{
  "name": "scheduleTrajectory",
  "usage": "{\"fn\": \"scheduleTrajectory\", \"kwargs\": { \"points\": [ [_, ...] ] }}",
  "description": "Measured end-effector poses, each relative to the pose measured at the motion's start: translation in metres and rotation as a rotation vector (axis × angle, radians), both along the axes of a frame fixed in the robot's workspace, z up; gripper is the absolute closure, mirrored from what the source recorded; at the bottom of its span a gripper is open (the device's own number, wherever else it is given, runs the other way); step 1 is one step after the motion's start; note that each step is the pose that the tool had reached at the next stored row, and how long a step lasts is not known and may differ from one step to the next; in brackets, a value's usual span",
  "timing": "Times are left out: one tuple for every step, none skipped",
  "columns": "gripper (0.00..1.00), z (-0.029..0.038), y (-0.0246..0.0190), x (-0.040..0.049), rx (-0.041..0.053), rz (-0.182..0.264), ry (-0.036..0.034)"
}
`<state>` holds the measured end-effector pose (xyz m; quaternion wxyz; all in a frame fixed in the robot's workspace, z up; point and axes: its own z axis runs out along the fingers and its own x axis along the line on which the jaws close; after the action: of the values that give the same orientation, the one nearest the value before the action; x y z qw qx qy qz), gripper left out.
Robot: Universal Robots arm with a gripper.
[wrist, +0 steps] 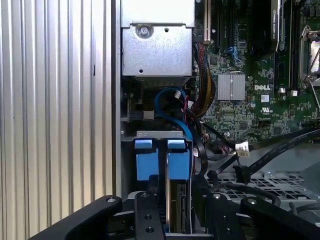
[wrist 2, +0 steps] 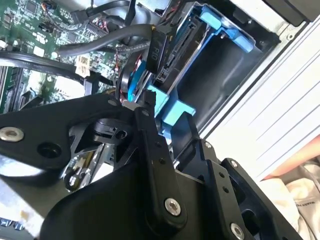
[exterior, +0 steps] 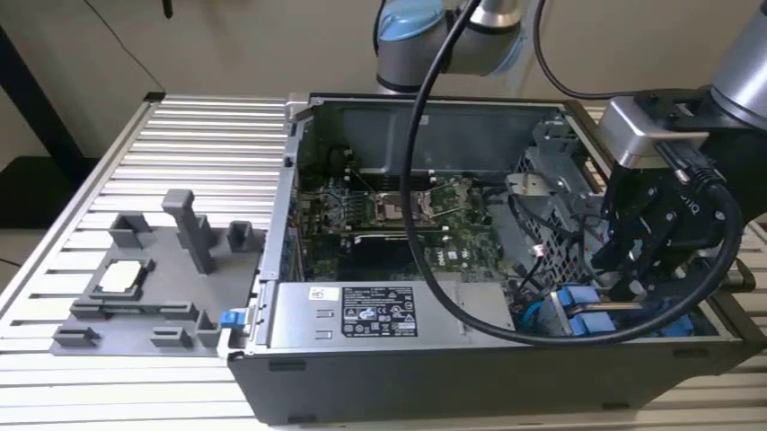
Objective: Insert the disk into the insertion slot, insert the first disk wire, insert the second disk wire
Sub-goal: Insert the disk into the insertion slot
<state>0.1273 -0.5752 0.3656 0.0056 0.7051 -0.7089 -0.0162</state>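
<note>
Blue-framed disk (wrist: 178,162) sits in the insertion slot (wrist: 155,134); gripper (wrist: 175,197) is part open above it.

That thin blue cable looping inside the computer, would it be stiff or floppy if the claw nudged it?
Probably springy rather than limp: the blue cable holds a smooth arch on its own. Likely light, being thin, so a nudge should bend it aside.

Beige wall (exterior: 240,45), ribbed aluminium tabletop (exterior: 180,135), black post (exterior: 36,90) at the exterior view's left, even light
</note>
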Motion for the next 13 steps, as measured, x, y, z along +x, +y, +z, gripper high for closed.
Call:
{"fn": "scheduleTrajectory", "kwargs": {
  "points": [
    [0.59,0.0030,0.0000,0.0000,-0.0018,0.000,0.0002],
    [0.59,0.0064,0.0000,0.0000,-0.0032,0.000,0.0005],
    [0.59,0.0100,0.0001,0.0000,-0.0044,0.000,0.0007],
    [0.59,0.0135,0.0001,0.0001,-0.0055,0.000,0.0008],
    [0.59,0.0168,0.0001,0.0000,-0.0067,0.000,0.0011],
    [0.59,0.0200,0.0001,0.0000,-0.0078,0.000,0.0012],
    [0.59,0.0239,0.0001,0.0000,-0.0088,0.000,0.0012],
    [0.59,0.0273,0.0003,0.0000,-0.0095,0.000,0.0013],
    [0.59,0.0288,0.0005,0.0001,-0.0097,0.000,0.0013],
    [0.59,0.0293,0.0009,0.0001,-0.0094,0.000,0.0010],
    [0.59,0.0294,0.0010,0.0000,-0.0094,0.000,-0.0024],
    [0.59,0.0294,0.0010,0.0000,-0.0073,0.001,-0.0120],
    [0.59,0.0295,0.0011,-0.0001,-0.0023,0.002,-0.0233]
  ]
}}
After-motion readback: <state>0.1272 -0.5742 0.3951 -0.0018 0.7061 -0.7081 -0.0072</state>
